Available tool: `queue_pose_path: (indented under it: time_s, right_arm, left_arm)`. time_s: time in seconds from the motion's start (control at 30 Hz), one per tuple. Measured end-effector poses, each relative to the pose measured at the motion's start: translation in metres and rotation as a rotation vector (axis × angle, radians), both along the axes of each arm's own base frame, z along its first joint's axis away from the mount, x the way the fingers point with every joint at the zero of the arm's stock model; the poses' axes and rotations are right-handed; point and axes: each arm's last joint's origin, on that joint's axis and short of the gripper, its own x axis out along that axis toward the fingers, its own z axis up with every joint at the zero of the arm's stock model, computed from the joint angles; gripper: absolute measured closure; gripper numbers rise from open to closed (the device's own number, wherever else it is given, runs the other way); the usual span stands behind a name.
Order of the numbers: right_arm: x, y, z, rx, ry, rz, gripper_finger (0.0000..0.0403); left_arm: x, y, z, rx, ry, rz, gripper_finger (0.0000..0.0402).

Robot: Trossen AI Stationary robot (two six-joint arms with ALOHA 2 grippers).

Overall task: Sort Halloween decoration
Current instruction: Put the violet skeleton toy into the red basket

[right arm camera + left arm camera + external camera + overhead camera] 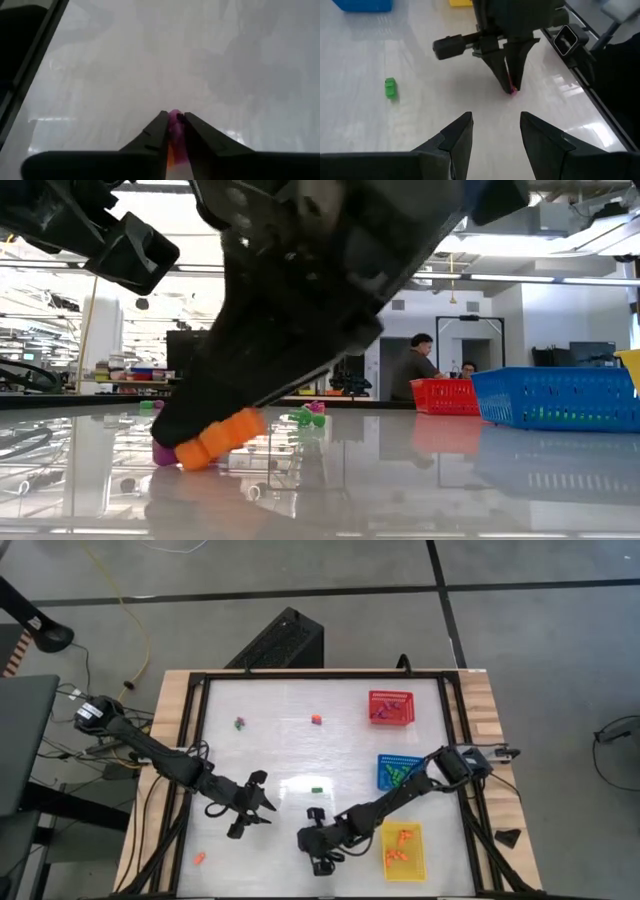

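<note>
Right gripper (174, 131) down at table (280, 730) near front edge, fingers pinched on small pink-and-orange trinket (208, 442) (pink tip peeks between fingers, orange segments trail behind). Trinket touching table surface. Judged light, rigid plastic, likely slippery on glossy top; best grip across narrow middle. Left gripper (495, 135) at 9 o'clock of right one, fingers spread, empty. Green trinket (316, 789) at 12 o'clock. Yellow basket (404, 852) at 3 o'clock, blue basket (398, 772) at 2 o'clock.
</note>
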Motion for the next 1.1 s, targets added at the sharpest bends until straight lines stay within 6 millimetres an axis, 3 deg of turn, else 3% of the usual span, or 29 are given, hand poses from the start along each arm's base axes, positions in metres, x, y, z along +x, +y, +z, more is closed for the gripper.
queue_pose_path:
  time_s: [0.47, 0.6, 0.77, 0.93, 1.1]
  right_arm:
    - [-0.007, -0.011, 0.042, -0.067, -0.053, 0.075, 0.038]
    - [-0.016, -0.012, 0.05, -0.101, -0.005, 0.092, 0.0378]
    - [-0.027, -0.02, 0.076, -0.171, -0.013, 0.132, 0.0375]
    - [-0.043, -0.054, 0.113, -0.239, 0.027, 0.071, 0.038]
    - [-0.071, -0.111, 0.132, -0.369, 0.088, -0.118, 0.0377]
  left_arm:
    - [-0.008, -0.013, 0.0, -0.003, -0.002, 0.027, 0.0249]
    - [-0.008, -0.013, 0.0, 0.003, -0.006, 0.031, 0.0249]
    - [-0.008, -0.013, 0.0, 0.005, -0.006, 0.03, 0.0249]
    - [-0.008, -0.013, 0.0, 0.006, -0.007, 0.029, 0.0249]
    - [-0.008, -0.013, 0.0, 0.047, -0.025, 0.006, 0.0249]
